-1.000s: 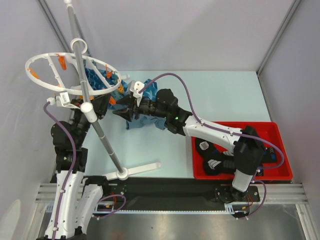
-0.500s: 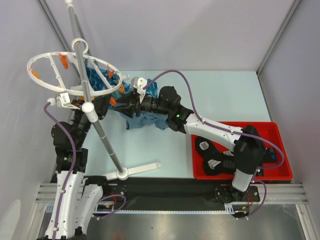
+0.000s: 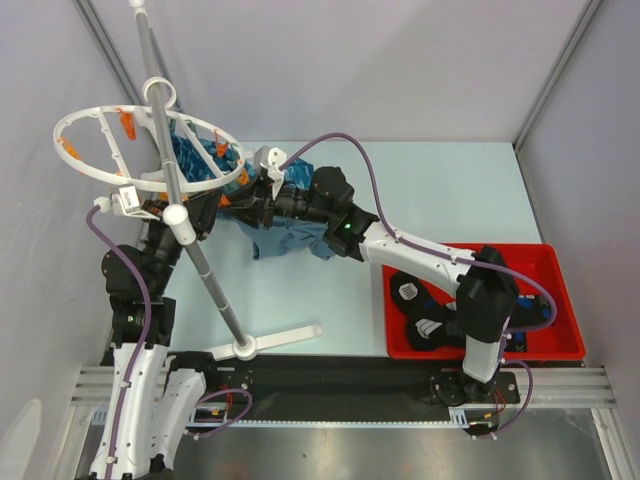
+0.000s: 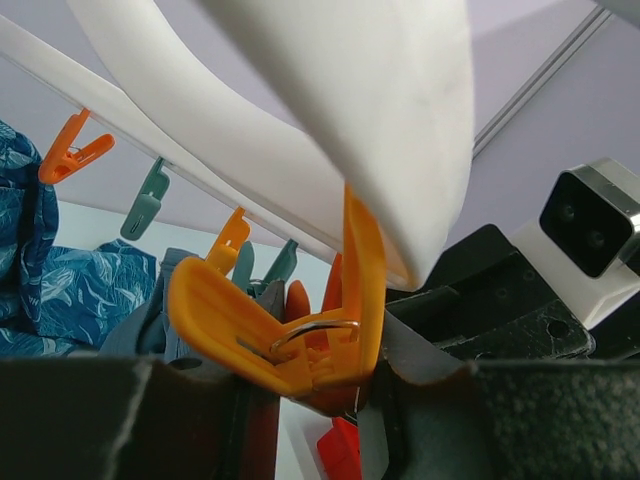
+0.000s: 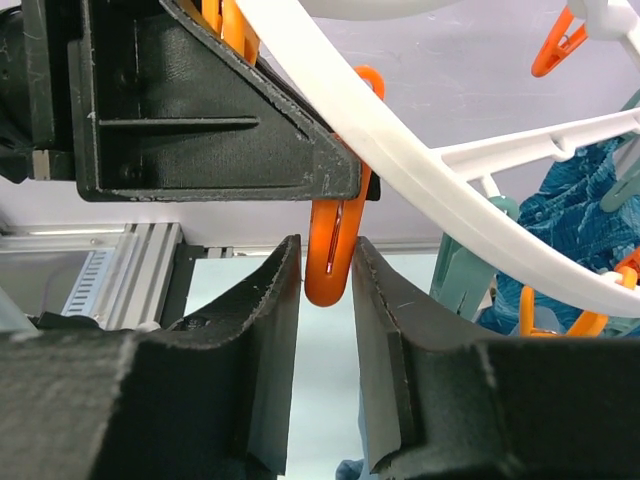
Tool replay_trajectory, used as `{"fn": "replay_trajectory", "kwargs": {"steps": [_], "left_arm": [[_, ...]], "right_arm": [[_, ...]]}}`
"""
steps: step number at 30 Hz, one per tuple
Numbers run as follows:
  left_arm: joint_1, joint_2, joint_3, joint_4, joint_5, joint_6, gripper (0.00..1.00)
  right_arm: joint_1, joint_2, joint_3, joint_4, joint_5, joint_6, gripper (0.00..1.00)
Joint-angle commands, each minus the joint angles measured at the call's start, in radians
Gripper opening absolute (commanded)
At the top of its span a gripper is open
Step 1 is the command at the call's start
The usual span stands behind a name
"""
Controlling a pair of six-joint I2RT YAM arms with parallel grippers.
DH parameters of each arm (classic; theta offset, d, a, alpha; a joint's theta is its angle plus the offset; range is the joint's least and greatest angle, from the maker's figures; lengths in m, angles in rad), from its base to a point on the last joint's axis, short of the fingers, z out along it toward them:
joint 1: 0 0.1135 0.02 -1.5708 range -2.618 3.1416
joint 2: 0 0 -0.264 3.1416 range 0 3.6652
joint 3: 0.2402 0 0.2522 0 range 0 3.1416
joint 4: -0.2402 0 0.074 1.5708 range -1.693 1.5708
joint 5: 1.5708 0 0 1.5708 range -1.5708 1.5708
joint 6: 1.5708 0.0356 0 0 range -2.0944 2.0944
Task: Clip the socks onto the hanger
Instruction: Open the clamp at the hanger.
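Left gripper (image 4: 310,390) pinches orange clip (image 4: 250,330) under hanger (image 4: 300,130) rim | right gripper (image 5: 327,300) narrow astride clip's lower end, grip unclear | centre your squeeze

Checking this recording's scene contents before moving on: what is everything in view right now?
hanger: 1, white ring on grey pole, table's left
clips: several, orange and grey-green, on the ring
patterned cloths: count unclear, blue, hung from the ring
plain cloth: 1, grey-blue, on the table under the right arm
socks: at least 2, black and white, in the tray
tray: 1, red, near right
table: 1, pale blue
left gripper: black, shut on an orange clip
right gripper: black, jaws open either side of an orange clip
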Motion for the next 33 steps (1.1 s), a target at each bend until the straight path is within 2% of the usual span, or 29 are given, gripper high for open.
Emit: {"fn": "replay_trajectory", "kwargs": {"steps": [1, 4, 7, 9, 10, 11, 12, 15, 19, 26, 33], "left_arm": [[-0.005, 0.002, 0.000, 0.009, 0.035, -0.029, 0.00], [-0.005, 0.000, -0.009, 0.012, 0.036, -0.032, 0.00], [-0.006, -0.003, -0.015, 0.015, 0.036, -0.030, 0.00], [-0.006, -0.001, -0.009, -0.008, 0.029, -0.023, 0.00], [-0.006, -0.004, -0.004, -0.023, 0.017, -0.015, 0.06], [-0.005, -0.009, 0.002, -0.046, 0.006, -0.012, 0.30], [-0.006, -0.017, 0.005, -0.061, -0.005, -0.004, 0.37], [-0.005, -0.044, 0.022, -0.130, -0.057, 0.025, 0.54], [-0.006, -0.064, 0.039, -0.184, -0.097, 0.051, 0.69], [-0.005, -0.070, 0.066, -0.224, -0.122, 0.039, 0.72], [-0.005, -0.044, 0.108, -0.282, -0.154, 0.037, 0.71]], "right_arm": [[0.007, 0.016, 0.057, 0.055, -0.044, 0.039, 0.31], [0.005, 0.030, 0.080, 0.039, -0.049, 0.047, 0.18], [0.007, 0.039, 0.100, 0.032, -0.051, 0.045, 0.01], [0.011, 0.047, 0.128, -0.001, -0.060, 0.041, 0.00], [0.013, 0.052, 0.138, -0.016, -0.057, 0.032, 0.00], [0.025, 0.052, 0.155, -0.050, -0.043, 0.013, 0.00], [0.030, 0.050, 0.158, -0.066, -0.006, 0.004, 0.00], [0.048, 0.042, 0.152, -0.093, 0.058, -0.005, 0.00], [0.071, 0.026, 0.152, -0.138, 0.138, -0.045, 0.00], [0.100, 0.001, 0.146, -0.202, 0.305, -0.128, 0.00], [0.116, -0.034, 0.122, -0.213, 0.393, -0.178, 0.00]]}}
